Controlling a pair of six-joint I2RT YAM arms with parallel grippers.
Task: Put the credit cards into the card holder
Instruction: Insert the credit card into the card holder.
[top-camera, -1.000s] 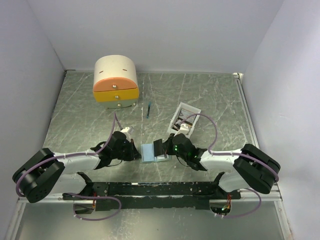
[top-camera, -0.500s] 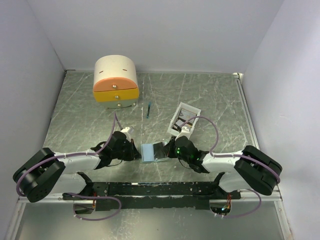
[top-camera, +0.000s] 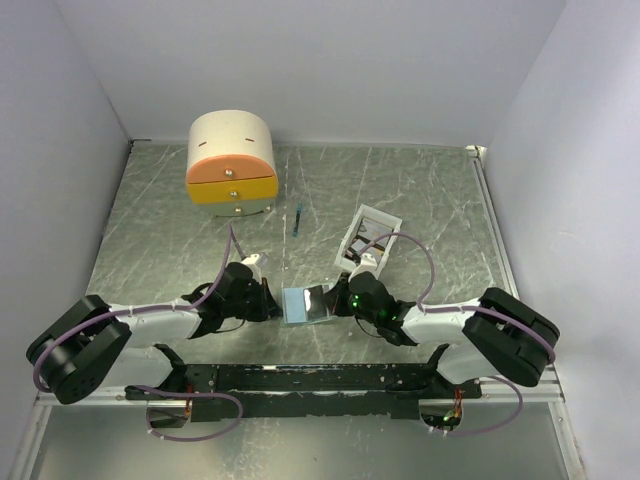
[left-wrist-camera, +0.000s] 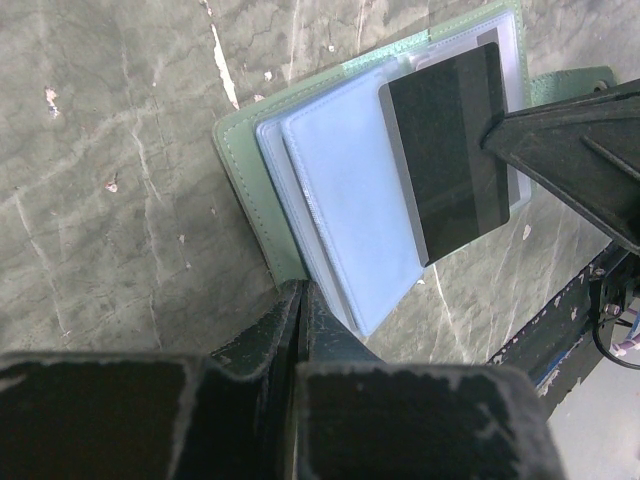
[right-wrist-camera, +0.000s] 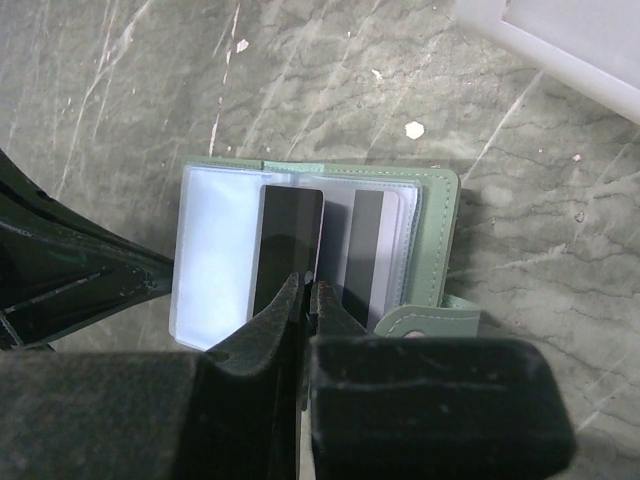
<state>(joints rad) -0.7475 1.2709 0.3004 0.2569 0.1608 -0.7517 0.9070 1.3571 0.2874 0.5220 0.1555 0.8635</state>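
Note:
The card holder (top-camera: 296, 305) lies open near the table's front, with a green cover (left-wrist-camera: 250, 170) and clear pale pockets (right-wrist-camera: 215, 250). My left gripper (top-camera: 270, 305) is shut at its left edge, its tips (left-wrist-camera: 298, 292) on the cover's rim. My right gripper (top-camera: 340, 300) is shut on the black card (right-wrist-camera: 290, 235), holding it tilted over the holder's middle pockets. The card also shows in the left wrist view (left-wrist-camera: 450, 150). A dark grey rectangle (right-wrist-camera: 368, 250) shows in the right-hand pocket. The gold card is not in view.
A white open tray (top-camera: 368, 238) stands just behind the right gripper, and its corner shows in the right wrist view (right-wrist-camera: 560, 30). A thin blue stick (top-camera: 298, 218) lies mid-table. The cream-and-orange drawer box (top-camera: 231, 165) stands at the back left.
My right gripper has edged slightly left and tipped the black card flatter over the holder. The left gripper and the holder have stayed put.

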